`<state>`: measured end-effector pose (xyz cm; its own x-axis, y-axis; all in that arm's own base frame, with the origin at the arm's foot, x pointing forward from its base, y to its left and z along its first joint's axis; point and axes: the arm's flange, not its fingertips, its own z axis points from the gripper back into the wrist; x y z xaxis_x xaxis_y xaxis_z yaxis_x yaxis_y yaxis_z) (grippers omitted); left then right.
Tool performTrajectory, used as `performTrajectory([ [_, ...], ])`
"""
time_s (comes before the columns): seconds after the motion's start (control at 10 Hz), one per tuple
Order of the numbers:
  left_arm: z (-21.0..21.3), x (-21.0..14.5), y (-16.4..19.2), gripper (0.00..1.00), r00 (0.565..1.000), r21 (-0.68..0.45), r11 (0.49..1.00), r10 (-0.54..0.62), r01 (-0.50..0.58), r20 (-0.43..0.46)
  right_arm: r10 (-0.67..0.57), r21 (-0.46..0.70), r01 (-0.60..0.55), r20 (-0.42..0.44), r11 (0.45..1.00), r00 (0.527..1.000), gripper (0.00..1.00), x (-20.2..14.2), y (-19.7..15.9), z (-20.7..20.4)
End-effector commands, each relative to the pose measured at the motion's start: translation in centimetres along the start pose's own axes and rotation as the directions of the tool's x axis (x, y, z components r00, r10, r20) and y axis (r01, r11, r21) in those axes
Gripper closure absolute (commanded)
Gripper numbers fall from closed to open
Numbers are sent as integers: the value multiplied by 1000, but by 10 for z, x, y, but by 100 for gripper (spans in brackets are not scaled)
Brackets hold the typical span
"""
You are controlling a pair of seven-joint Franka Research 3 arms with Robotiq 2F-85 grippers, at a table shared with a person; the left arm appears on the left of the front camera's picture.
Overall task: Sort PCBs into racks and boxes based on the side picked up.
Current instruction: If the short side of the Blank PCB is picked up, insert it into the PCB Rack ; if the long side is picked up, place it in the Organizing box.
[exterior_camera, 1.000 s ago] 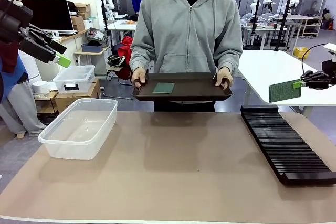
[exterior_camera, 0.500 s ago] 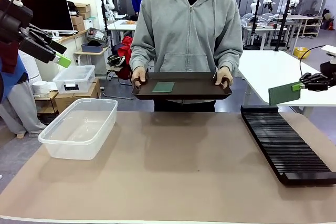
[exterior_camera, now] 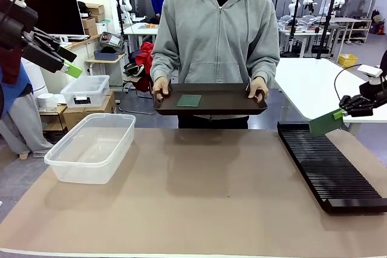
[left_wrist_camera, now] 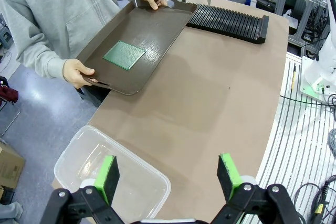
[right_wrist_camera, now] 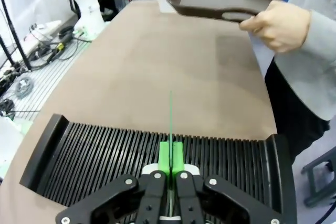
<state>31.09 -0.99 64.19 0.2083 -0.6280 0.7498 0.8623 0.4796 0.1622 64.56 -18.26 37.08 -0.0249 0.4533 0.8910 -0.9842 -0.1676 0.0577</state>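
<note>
My right gripper [exterior_camera: 340,114] is shut on one green PCB [exterior_camera: 326,123], which hangs tilted just above the far end of the black slotted rack [exterior_camera: 329,167]. From the right wrist, that PCB [right_wrist_camera: 170,121] appears edge-on between the shut fingers of the right gripper [right_wrist_camera: 171,157], over the rack [right_wrist_camera: 94,156]. A second PCB [exterior_camera: 189,100] lies flat on the dark tray [exterior_camera: 230,102] the person holds. High at the left, my left gripper [exterior_camera: 68,61] is open and holds nothing. It looks down past its green pads [left_wrist_camera: 109,176] on the clear box [left_wrist_camera: 79,142], tray [left_wrist_camera: 157,19] and PCB [left_wrist_camera: 124,55].
The clear box [exterior_camera: 91,146] stands at the table's left. Both of the person's hands [right_wrist_camera: 278,24] grip the tray handles at the far edge. A smaller lidded box [exterior_camera: 84,90] sits off the table behind the left. Brown tabletop lies between box and rack.
My right gripper has come down and slightly left with its PCB, which now tilts close over the rack's far end. The left arm and the person's tray have stayed still.
</note>
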Motion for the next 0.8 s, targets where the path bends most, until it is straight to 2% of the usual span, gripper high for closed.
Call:
performTrajectory([
  [0.0, -1, 0, 1, 0, 1000, 0, 1000, 1, -1, 1, 34, 29, -33, -34, 999, 999, 98, -11, -9, -1],
  [0.7, -1, 0, 1, 0, 1000, 0, 1000, 1, -1, 1, 43, 77, -41, -21, 996, 999, 98, -26, -19, -29],
])
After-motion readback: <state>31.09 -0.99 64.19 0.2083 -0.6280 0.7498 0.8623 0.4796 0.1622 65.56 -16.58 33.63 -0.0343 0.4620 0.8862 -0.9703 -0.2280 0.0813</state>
